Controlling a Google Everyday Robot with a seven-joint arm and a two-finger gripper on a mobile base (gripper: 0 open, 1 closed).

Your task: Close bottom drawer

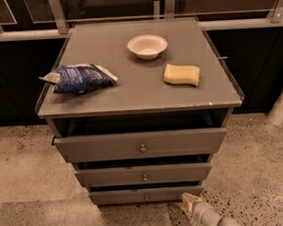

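Observation:
The bottom drawer (122, 197) is the narrowest of three grey-brown drawers in a low cabinet. It has a short front and a tiny round knob (146, 197) at its centre. It stands pulled out a little, with a dark gap above its front. My gripper (188, 202) comes in from the lower right edge of the camera view. Its pale tip is just below and in front of the drawer's right end, close to the front panel. I cannot tell whether it touches the panel.
The middle drawer (116, 177) and the wide top drawer (100, 147) also stand out slightly. On the cabinet top (131, 94) lie a white bowl (147, 45), a yellow sponge (182, 74) and a blue bag (80, 78). A white post (281, 105) stands at the right, on the speckled floor (259, 175).

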